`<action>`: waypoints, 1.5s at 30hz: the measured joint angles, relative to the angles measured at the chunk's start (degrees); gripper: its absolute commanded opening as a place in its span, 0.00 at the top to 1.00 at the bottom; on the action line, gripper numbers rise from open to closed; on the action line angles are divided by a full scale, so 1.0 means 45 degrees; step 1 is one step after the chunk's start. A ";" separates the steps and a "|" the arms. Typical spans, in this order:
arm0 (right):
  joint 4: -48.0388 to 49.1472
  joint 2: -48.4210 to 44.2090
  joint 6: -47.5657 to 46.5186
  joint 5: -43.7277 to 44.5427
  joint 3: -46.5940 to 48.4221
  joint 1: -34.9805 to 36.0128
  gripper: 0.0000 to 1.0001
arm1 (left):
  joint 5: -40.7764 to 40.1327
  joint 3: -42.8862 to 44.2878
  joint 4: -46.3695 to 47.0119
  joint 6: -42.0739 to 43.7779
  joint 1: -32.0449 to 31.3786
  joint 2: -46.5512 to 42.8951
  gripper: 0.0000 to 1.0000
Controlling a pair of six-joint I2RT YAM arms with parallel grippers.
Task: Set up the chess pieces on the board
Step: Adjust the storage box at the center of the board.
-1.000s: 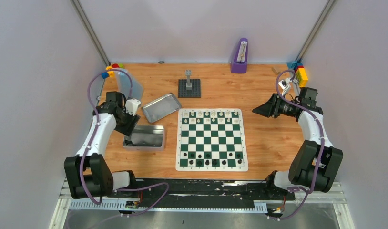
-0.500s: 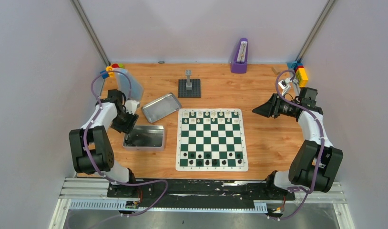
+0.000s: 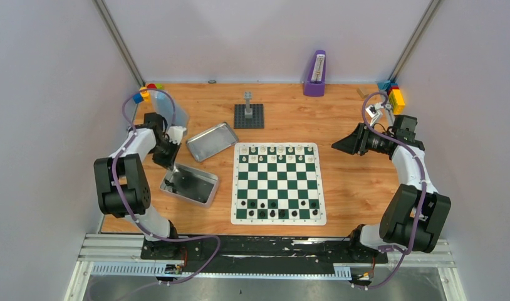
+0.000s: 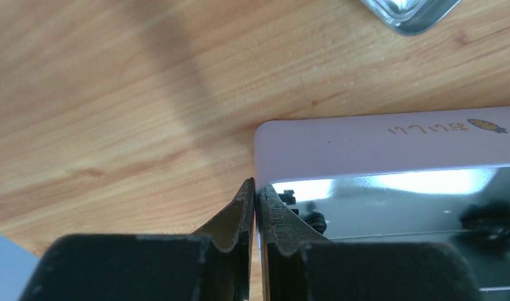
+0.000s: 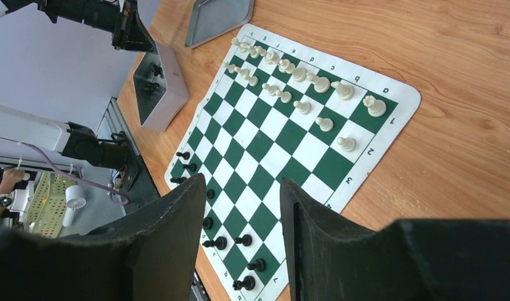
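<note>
We record the left tool (image 4: 257, 195), clamped on the rim of the tin (image 3: 193, 185), which sits tilted on the bench (image 3: 356, 188) left of the board (image 3: 277, 179). We record the right tool (image 5: 243, 185), jaws apart, gripping nothing, right of the board. The chess pieces (image 3: 276, 150): cream on the far rows, black on the near rows, some dark ones inside the tin.

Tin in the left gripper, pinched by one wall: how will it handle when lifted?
The tin is probably stiff and light: thin sheet metal. The left gripper pinches one corner wall, so it may swing or slip on glossy metal. Dark pieces inside would likely slide.
</note>
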 measured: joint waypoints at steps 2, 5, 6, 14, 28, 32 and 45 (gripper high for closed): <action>0.0000 0.0000 -0.0005 0.0000 0.0000 0.0000 0.52 | 0.0049 0.0228 0.0024 0.0083 -0.0233 0.0029 0.91; 0.0000 0.0000 -0.0010 0.0000 0.0000 0.0000 0.52 | 0.0024 0.0665 0.0024 0.0418 -0.0913 0.0238 0.94; -0.0005 0.0000 -0.0019 0.0005 0.0000 0.0000 0.52 | 0.0000 0.0821 0.0034 0.0568 -0.1243 0.0364 0.95; -0.0005 0.0000 -0.0092 0.0087 0.0000 0.0000 0.52 | -0.0160 0.2006 -0.0301 0.2229 -0.4017 0.1608 1.00; -0.0015 0.0000 -0.0141 0.0219 0.0000 0.0000 0.52 | -0.0631 0.3478 -0.1423 0.5464 -0.7077 0.2725 0.80; -0.0039 0.0000 -0.0151 0.0233 0.0000 0.0000 0.52 | -0.0797 0.3492 -0.1549 0.5625 -0.7266 0.2764 0.64; -0.0199 0.0000 -0.0194 0.0223 0.0019 0.0044 0.52 | -0.0306 0.1481 -0.1044 0.4080 -0.6431 -0.1846 0.54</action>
